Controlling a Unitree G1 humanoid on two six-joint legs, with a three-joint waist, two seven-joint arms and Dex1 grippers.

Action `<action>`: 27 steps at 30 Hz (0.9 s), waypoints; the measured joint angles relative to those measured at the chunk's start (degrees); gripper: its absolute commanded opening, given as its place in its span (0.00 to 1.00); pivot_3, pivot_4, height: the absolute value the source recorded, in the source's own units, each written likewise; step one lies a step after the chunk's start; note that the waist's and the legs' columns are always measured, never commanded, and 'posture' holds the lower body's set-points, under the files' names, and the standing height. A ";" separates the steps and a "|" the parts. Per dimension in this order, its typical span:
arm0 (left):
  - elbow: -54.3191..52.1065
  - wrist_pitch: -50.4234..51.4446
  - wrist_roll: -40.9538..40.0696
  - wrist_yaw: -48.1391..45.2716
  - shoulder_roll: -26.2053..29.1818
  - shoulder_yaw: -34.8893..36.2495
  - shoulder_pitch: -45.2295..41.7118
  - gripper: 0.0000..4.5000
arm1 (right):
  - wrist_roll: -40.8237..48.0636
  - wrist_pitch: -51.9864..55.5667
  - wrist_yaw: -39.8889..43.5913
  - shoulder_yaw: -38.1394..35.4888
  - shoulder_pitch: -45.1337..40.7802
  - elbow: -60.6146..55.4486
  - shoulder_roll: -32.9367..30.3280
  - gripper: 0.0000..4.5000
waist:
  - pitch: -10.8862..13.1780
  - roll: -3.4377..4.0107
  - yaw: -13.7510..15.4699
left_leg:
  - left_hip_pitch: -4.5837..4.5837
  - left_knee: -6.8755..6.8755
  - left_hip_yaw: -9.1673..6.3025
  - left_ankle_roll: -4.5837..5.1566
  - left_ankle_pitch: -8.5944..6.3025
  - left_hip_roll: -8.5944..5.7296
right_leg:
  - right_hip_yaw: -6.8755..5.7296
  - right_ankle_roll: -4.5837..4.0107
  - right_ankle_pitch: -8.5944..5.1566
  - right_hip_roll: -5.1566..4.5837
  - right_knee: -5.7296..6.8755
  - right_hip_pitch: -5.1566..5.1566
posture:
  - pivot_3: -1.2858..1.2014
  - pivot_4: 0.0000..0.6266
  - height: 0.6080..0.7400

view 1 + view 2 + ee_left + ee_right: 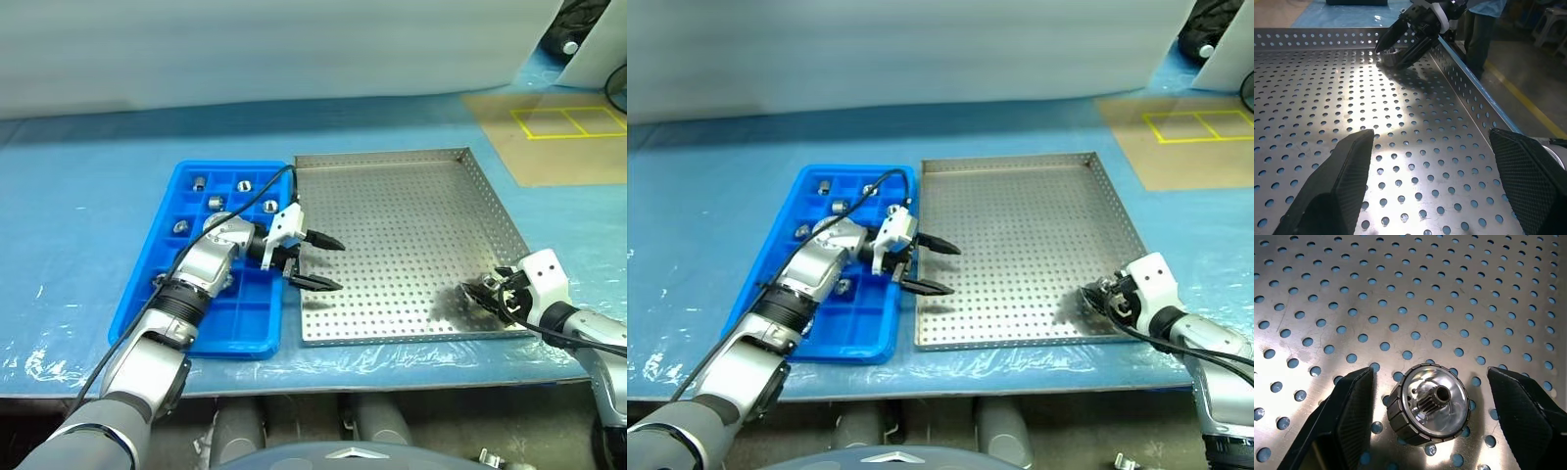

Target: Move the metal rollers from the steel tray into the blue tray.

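Right gripper [1427, 406], jaws wide, straddles the last metal roller [1428, 403] on the steel tray [392, 206]; next: close, lift, carry to blue tray [176, 201].

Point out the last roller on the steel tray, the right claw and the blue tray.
metal roller [1428, 403], right wrist view, its shiny top face.
right claw [1427, 418], right wrist view, midway between fingertips.
blue tray [165, 213], left eye view, its left rim.

Workshop: film-covered bench [78, 245], yellow floor markings [573, 120].

steel tray [1019, 235], blue tray [818, 323], rollers [839, 206]
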 measured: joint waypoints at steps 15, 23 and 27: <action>-1.04 0.61 -0.03 0.33 1.47 0.15 1.01 0.88 | -0.03 0.01 0.02 1.40 -0.95 0.13 -0.02 0.37 | -0.01 0.00 0.80 | 0.03 -0.01 0.00 0.00 0.00 0.01 | 0.00 0.00 0.00 0.01 0.00 0.01 | 0.34 0.24 1.00; -2.13 1.21 -0.24 0.66 4.91 2.34 0.79 0.88 | 3.16 5.17 0.69 7.67 -12.32 -4.58 1.27 0.37 | -0.01 0.08 -0.69 | 0.20 0.07 -0.18 -0.09 0.05 0.01 | 0.14 0.02 0.03 0.06 0.34 -0.14 | 0.38 0.24 1.00; -2.35 1.27 -0.20 1.38 7.82 3.80 0.94 0.88 | 4.94 7.01 2.85 12.44 -20.10 -6.39 1.55 0.37 | -0.02 0.10 0.24 | 0.13 -0.01 -0.18 -0.11 0.07 0.02 | 0.09 0.00 0.03 0.05 0.27 -0.12 | 0.41 0.24 1.00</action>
